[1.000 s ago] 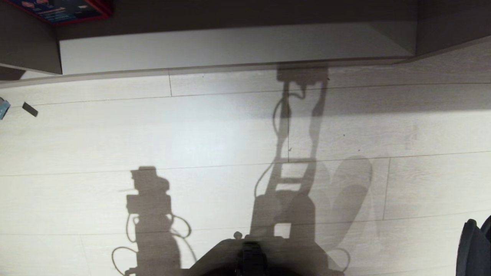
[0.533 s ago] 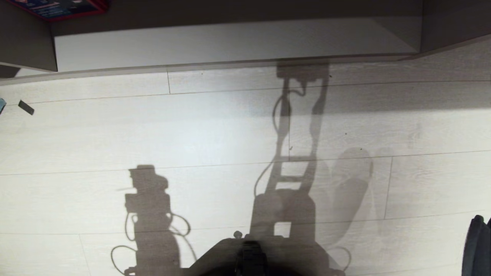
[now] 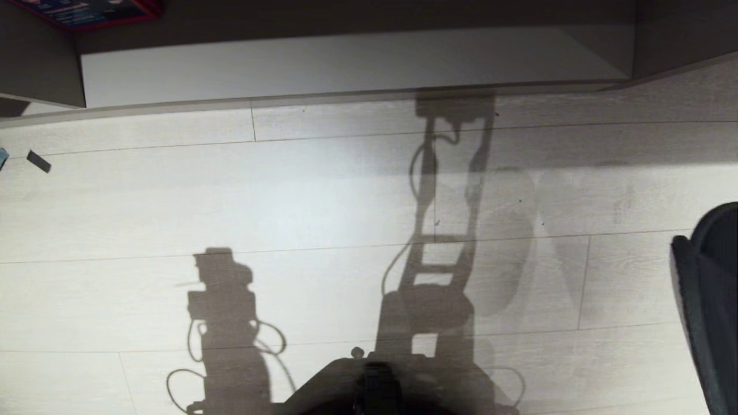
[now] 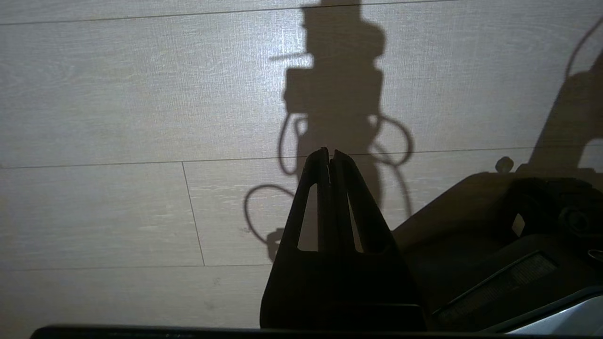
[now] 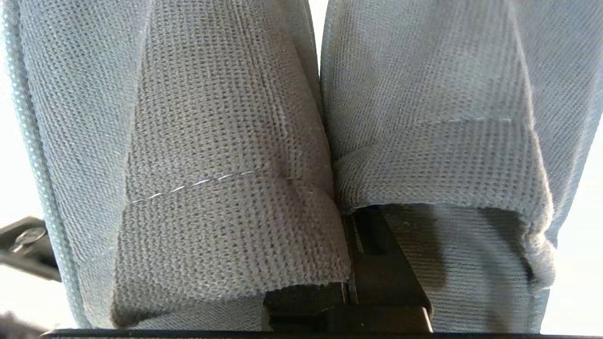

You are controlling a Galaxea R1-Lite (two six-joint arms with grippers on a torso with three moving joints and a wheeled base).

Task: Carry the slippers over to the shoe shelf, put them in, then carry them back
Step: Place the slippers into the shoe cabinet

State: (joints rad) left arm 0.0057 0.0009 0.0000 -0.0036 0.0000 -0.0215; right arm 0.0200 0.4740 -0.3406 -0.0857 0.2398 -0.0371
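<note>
- Since a second ago, the slippers (image 3: 706,305) rise further into the head view at its right edge, over the pale plank floor (image 3: 173,202).
- From the wrist, the right gripper (image 5: 351,263) is clamped on both slippers (image 5: 226,155), side by side, its fingers pinching their inner edges.
- Left gripper (image 4: 330,155) hangs over the floor, fingers pressed together, empty.
- Shoe shelf (image 3: 346,63) runs along the floor's far edge.
- Red-edged box (image 3: 86,11) sits far left; its print is unreadable.

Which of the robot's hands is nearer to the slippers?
Right. The right hand is shut on the slippers, between the pair; the left hand hangs shut over bare floor.
</note>
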